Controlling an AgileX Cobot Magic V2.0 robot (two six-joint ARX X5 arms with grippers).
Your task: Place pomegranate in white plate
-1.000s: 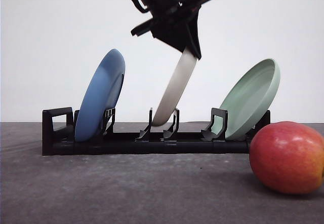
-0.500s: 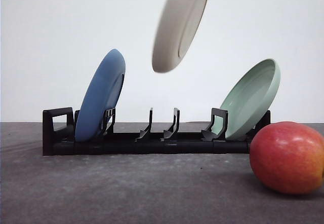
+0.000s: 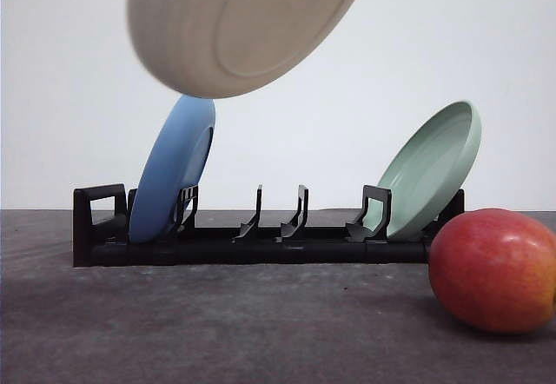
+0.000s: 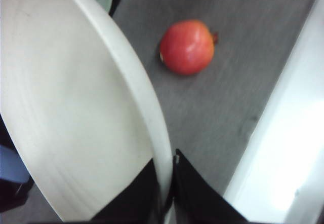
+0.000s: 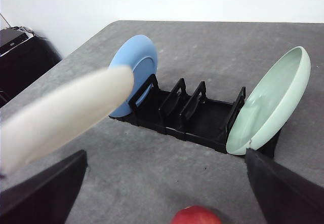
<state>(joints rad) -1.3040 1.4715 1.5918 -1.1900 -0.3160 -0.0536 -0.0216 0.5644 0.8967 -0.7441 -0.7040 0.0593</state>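
Note:
The pomegranate [image 3: 495, 271] rests on the dark table at the front right, apart from both grippers; it also appears as the red fruit [image 4: 187, 46] in the left wrist view and at the edge of the right wrist view [image 5: 196, 216]. The white plate [image 3: 234, 28] hangs blurred high above the rack, underside toward the camera. My left gripper [image 4: 165, 165] is shut on the rim of that plate [image 4: 66, 107]. In the right wrist view my right gripper [image 5: 165, 154] is open with nothing between its fingers, and the plate [image 5: 61, 115] is a blur beside it.
A black plate rack [image 3: 261, 245] stands across the table. A blue plate [image 3: 174, 171] leans in its left slot and a pale green plate [image 3: 430, 171] in its right slot, close behind the pomegranate. The middle slots [image 5: 185, 102] hold nothing. The table edge [image 4: 263, 133] runs near the fruit.
The white plate has come up out of the rack's middle slot, risen well above it and swung left and toward the camera, tilting its underside forward. The pomegranate has not moved.

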